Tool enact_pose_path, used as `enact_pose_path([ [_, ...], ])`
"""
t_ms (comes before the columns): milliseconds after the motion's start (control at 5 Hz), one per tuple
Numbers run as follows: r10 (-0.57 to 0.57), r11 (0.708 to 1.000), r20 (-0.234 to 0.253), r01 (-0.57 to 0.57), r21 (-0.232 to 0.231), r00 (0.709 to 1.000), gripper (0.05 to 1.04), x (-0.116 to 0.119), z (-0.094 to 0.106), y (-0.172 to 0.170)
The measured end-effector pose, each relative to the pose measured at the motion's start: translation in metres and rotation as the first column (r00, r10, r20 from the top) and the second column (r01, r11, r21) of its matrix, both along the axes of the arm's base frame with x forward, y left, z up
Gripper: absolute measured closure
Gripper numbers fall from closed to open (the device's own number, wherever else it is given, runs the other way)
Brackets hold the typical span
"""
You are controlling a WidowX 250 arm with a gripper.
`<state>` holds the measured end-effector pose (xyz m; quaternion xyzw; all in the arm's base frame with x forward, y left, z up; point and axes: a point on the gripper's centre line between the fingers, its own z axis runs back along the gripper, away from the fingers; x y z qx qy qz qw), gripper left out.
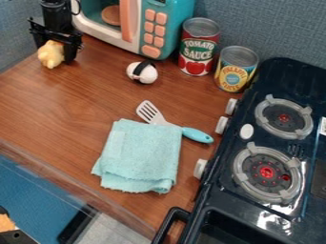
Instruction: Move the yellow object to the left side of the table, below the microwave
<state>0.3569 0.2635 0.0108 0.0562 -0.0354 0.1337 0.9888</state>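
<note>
Teal microwave, orange buttons; aqua towel; yellow object; black-banded white rice ball.

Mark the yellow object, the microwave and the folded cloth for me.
Yellow object [50, 54]: camera view, middle of its body.
Microwave [130, 22]: camera view, pink door handle.
Folded cloth [141, 153]: camera view, middle of its top layer.

Cloth touching spatula; rice ball; two cans; stove.

Black arm, rounded and blocky
</note>
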Motion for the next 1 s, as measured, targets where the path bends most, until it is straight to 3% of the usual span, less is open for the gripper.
enact_pose_path([
  [200,-0.015,1.0,-0.009,0.015,-0.013,1.0,0.08,-0.001,0.0,-0.002],
  [400,-0.004,1.0,-0.048,0.004,0.009,0.999,0.084,-0.004,0.004,-0.004],
  [600,0.025,0.997,0.009,-0.026,0.069,1.0,0.085,-0.002,0.042,0.0],
  [800,0.075,0.989,-0.016,-0.073,0.127,0.997,0.085,-0.009,0.046,0.007],
  [1000,0.074,0.989,-0.017,-0.072,0.129,0.997,0.085,-0.008,0.047,0.006],
])
